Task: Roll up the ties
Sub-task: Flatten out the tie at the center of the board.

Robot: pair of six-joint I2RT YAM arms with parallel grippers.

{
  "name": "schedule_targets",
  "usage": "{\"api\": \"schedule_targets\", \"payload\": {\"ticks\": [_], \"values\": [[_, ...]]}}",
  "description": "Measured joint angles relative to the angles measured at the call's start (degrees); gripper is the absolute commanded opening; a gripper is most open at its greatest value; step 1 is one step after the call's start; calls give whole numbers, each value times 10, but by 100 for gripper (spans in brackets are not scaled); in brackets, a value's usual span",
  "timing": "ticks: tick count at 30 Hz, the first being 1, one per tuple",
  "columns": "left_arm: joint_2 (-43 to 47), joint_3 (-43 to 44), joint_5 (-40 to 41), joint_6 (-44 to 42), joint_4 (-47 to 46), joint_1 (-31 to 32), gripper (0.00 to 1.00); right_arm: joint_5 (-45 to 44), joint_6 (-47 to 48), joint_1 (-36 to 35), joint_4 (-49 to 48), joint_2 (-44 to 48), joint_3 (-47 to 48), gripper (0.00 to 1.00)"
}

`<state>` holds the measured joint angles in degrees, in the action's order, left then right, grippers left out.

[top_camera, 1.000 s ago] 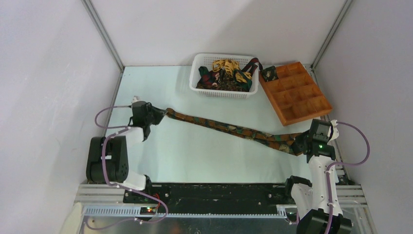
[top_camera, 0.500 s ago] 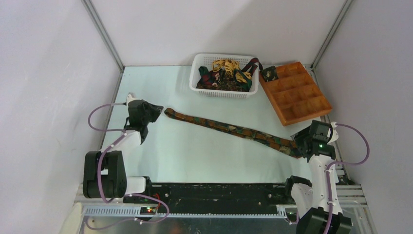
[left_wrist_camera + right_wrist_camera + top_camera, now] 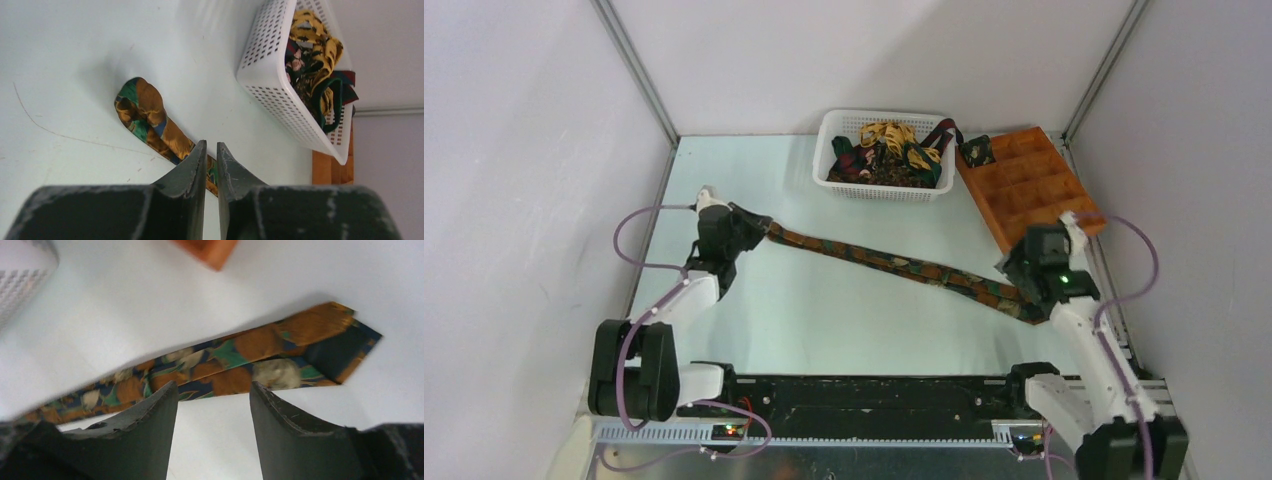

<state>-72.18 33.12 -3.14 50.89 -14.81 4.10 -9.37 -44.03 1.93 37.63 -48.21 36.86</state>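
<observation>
A long tie, patterned in green, brown and orange, lies flat and diagonal across the table. My left gripper hovers at its narrow end. In the left wrist view the jaws stand a narrow gap apart over the tie, and nothing is between them. My right gripper is open above the wide end. In the right wrist view the pointed tip of the tie lies on the table just beyond that gripper. More ties are heaped in the basket.
The white plastic basket stands at the back centre. The orange-brown compartment tray is to its right, with a small dark coil in its far-left compartment. The tray's near end is close to my right gripper. White walls close in both sides.
The right gripper has let go of the tie's wide end, opened, and moved up and left over it. The left gripper let the narrow end drop, drew back, then returned to it.
</observation>
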Motion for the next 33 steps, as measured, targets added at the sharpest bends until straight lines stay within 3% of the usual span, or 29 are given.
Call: {"api": "schedule_targets", "payload": {"ticks": [6, 12, 19, 27, 33], "values": [[10, 0, 13, -5, 21, 22, 21, -95, -8, -219, -24, -131, 95, 57], [28, 5, 31, -16, 47, 23, 25, -152, -22, -327, -65, -239, 117, 58], [36, 47, 53, -35, 85, 23, 27, -167, -23, -376, -91, -341, 139, 58], [38, 59, 71, -46, 115, 23, 35, -162, -23, -382, -106, -354, 144, 58], [21, 59, 65, -44, 106, 24, 34, -132, -23, -353, -127, -343, 123, 56]]}}
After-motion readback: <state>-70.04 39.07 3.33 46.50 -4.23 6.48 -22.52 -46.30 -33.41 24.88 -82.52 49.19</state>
